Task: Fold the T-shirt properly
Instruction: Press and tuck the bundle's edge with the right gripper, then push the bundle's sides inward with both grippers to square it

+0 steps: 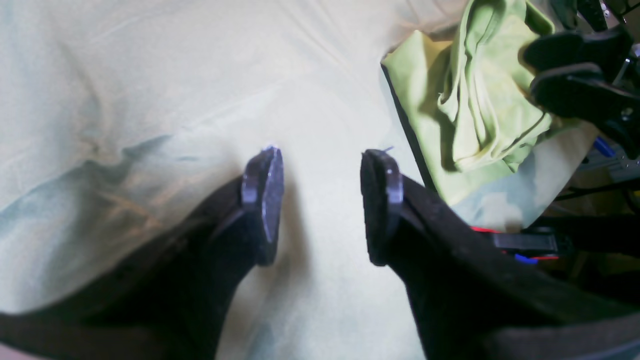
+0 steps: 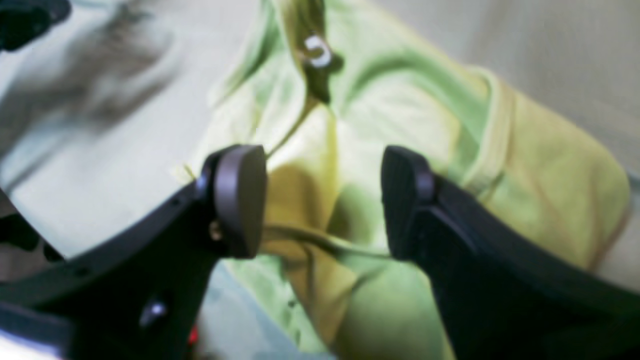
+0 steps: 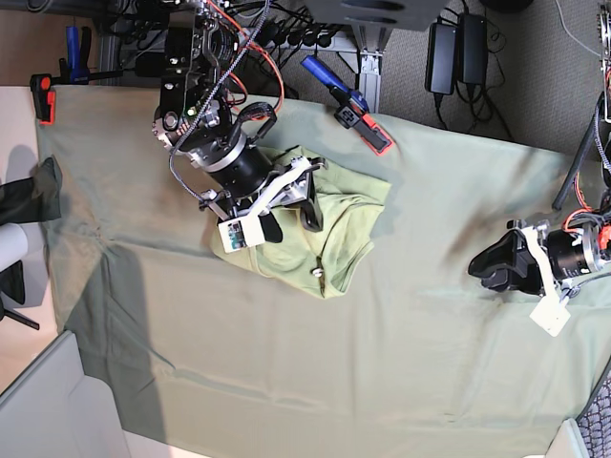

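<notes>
The T-shirt (image 3: pixel 339 224) lies bunched in a crumpled pale yellow-green heap on the back-left part of the table, also seen as T-shirt (image 1: pixel 475 100) and T-shirt (image 2: pixel 400 110). My right gripper (image 3: pixel 291 221) hangs open right over it, and in the right wrist view the right gripper (image 2: pixel 322 200) has folds of cloth showing between its spread fingers without being pinched. A small white mark (image 2: pixel 317 50) sits among the folds. My left gripper (image 3: pixel 492 267) stands open over bare tablecloth far to the right; the left gripper (image 1: pixel 322 200) holds nothing.
A dull grey-green tablecloth (image 3: pixel 286 363) covers the table. A blue and red clamp (image 3: pixel 348 100) pins its back edge and a red clamp (image 3: pixel 41 95) its back-left corner. A grey bin (image 3: pixel 48 410) stands at the front left. Cables and power bricks (image 3: pixel 458 48) lie behind the table.
</notes>
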